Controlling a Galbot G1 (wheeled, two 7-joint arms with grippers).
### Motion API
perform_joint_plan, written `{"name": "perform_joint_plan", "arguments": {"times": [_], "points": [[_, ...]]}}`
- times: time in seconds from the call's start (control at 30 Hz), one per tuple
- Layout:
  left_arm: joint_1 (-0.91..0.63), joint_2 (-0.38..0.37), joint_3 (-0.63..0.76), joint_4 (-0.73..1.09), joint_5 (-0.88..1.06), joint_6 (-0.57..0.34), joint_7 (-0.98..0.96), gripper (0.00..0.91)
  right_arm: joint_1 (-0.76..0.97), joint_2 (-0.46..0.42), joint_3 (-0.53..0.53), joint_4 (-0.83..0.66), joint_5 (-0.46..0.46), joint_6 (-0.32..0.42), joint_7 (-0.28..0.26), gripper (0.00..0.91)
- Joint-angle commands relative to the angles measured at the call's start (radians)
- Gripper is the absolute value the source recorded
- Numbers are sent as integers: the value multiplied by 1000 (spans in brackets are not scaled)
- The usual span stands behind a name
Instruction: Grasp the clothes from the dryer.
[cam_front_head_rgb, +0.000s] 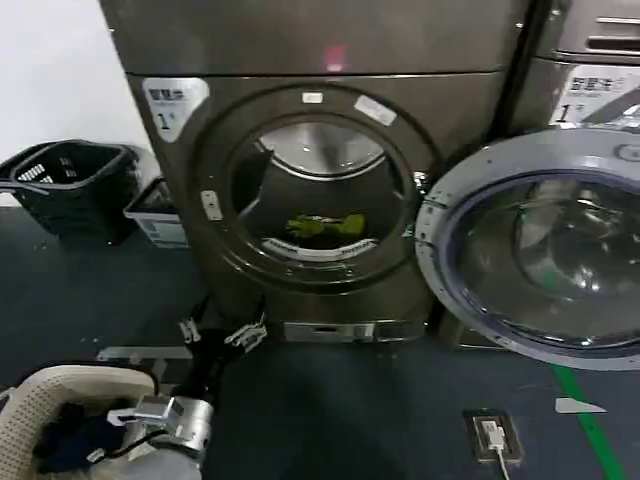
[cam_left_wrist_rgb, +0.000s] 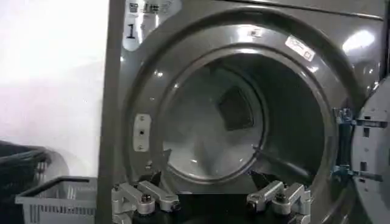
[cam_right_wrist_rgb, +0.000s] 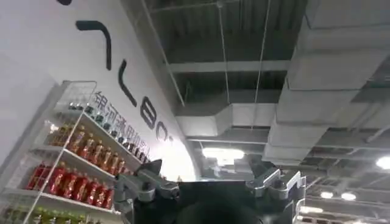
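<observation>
The dryer (cam_front_head_rgb: 180, 190) stands with its round porthole uncovered and its glass door (cam_front_head_rgb: 450, 290) swung out to the right. The clothes (cam_front_head_rgb: 325, 227), a small yellow-green bundle, lie on the drum floor just inside the porthole. My left gripper (cam_front_head_rgb: 222, 335) hangs open in front of the dryer, below and left of the porthole, well short of the clothes. In the left wrist view the left gripper (cam_left_wrist_rgb: 210, 201) faces the drum of the dryer (cam_left_wrist_rgb: 244, 122) with nothing between its fingers (cam_left_wrist_rgb: 146, 198). My right gripper (cam_right_wrist_rgb: 210, 182) is open and empty, pointing up toward a ceiling.
A cream basket (cam_front_head_rgb: 60, 400) with dark clothes sits at the lower left beside my left arm. A black basket (cam_front_head_rgb: 70, 185) and a grey crate (cam_front_head_rgb: 155, 215) stand left of the dryer. A second machine (cam_front_head_rgb: 590, 70) stands at right. A floor socket (cam_front_head_rgb: 492, 435) and green tape (cam_front_head_rgb: 590, 420) mark the floor.
</observation>
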Motion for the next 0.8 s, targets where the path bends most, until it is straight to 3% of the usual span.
{"name": "perform_joint_plan", "arguments": {"times": [0.03,0.7,0.8], "points": [[1,0,1,1,1,0,0,907,1,0,1,-1,1,4,-1,907],[-1,1,6,2,0,-1,1,907,-4,14,11,-3,4,21,2,907],[-2,2,7,3,0,-1,1,907,-11,15,9,-12,10,72,20,907]]}}
